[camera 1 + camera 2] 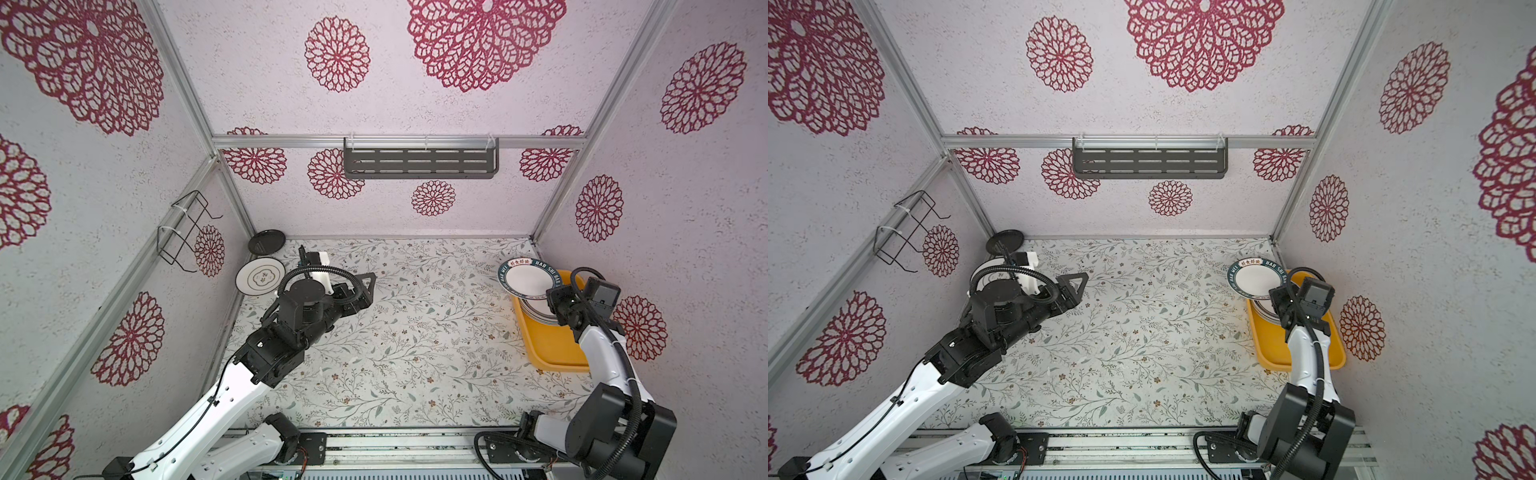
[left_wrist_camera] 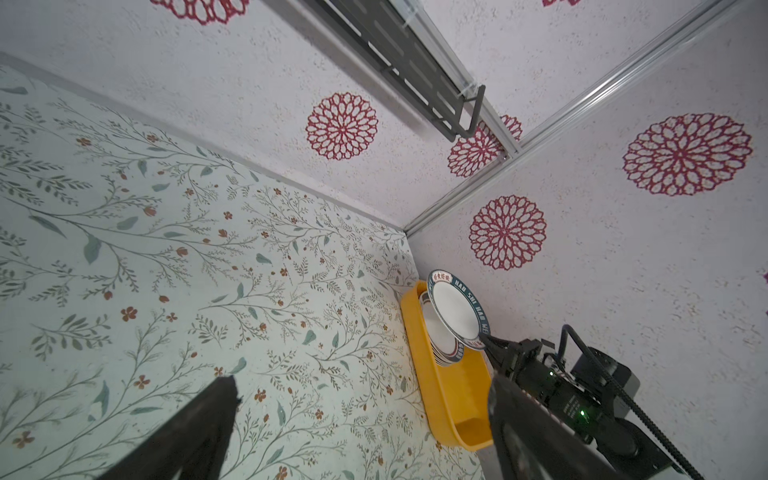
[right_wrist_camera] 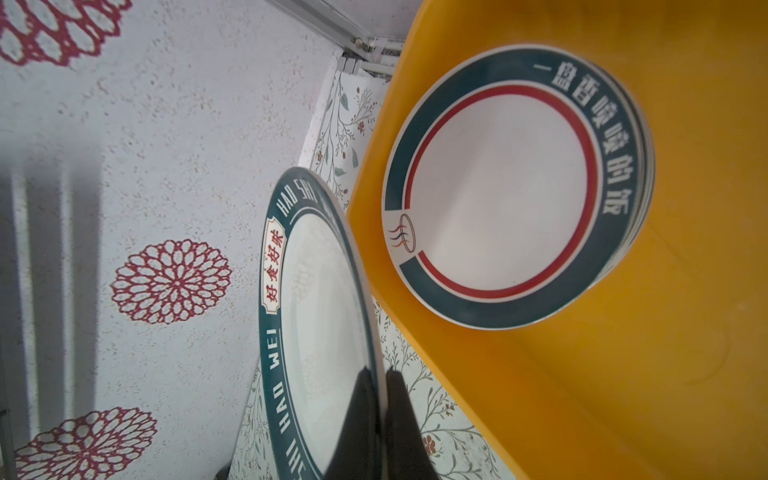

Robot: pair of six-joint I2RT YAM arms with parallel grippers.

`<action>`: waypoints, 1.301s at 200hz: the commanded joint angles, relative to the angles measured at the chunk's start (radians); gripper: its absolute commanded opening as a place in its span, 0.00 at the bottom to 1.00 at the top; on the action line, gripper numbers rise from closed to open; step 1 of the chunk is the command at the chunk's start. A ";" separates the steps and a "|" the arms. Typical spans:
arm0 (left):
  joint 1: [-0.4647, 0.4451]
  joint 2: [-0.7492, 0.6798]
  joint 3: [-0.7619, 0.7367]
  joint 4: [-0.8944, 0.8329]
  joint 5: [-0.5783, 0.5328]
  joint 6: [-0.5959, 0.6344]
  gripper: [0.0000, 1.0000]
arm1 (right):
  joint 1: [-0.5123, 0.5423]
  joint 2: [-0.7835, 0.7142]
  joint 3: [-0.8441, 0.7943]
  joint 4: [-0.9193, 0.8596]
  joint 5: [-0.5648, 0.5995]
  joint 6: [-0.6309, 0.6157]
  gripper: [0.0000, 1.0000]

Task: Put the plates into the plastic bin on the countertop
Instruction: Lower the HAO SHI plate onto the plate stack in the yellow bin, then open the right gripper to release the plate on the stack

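Note:
My right gripper (image 3: 380, 376) is shut on the rim of a white plate with a dark teal lettered rim (image 1: 524, 277). I hold the plate tilted above the far end of the yellow-orange plastic bin (image 1: 555, 347). A stack of teal-rimmed plates (image 3: 498, 187) lies in the bin below it. My left gripper (image 2: 361, 395) hangs open and empty over the countertop (image 1: 415, 332), left of centre. Behind the left arm, by the left wall, a white plate with a thin line motif (image 1: 258, 276) and a smaller black plate (image 1: 267, 242) lie on the countertop.
A dark grey slotted shelf (image 1: 419, 162) hangs on the back wall. A black wire rack (image 1: 183, 232) is tied to the left wall. The bin sits against the right wall, with my right arm (image 1: 602, 357) reaching over its near end.

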State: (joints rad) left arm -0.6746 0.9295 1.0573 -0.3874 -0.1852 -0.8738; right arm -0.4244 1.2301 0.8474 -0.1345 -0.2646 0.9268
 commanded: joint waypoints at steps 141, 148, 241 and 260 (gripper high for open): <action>0.243 0.051 0.077 -0.088 0.141 0.053 0.97 | -0.143 0.153 -0.083 0.299 -0.008 -0.064 0.00; 0.245 0.059 0.086 -0.093 0.144 0.058 0.97 | -0.144 0.163 -0.082 0.313 -0.008 -0.063 0.00; 0.310 0.162 0.138 -0.085 0.200 0.063 0.97 | -0.146 0.274 0.000 0.317 0.062 -0.051 0.00; 0.327 0.171 0.133 -0.075 0.207 0.052 0.97 | -0.146 0.285 0.011 0.293 0.054 -0.067 0.00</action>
State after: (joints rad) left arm -0.3714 1.0908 1.1763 -0.4774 0.0090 -0.8200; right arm -0.5694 1.5097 0.8066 0.1497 -0.2249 0.8906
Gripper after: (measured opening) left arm 0.971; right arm 0.064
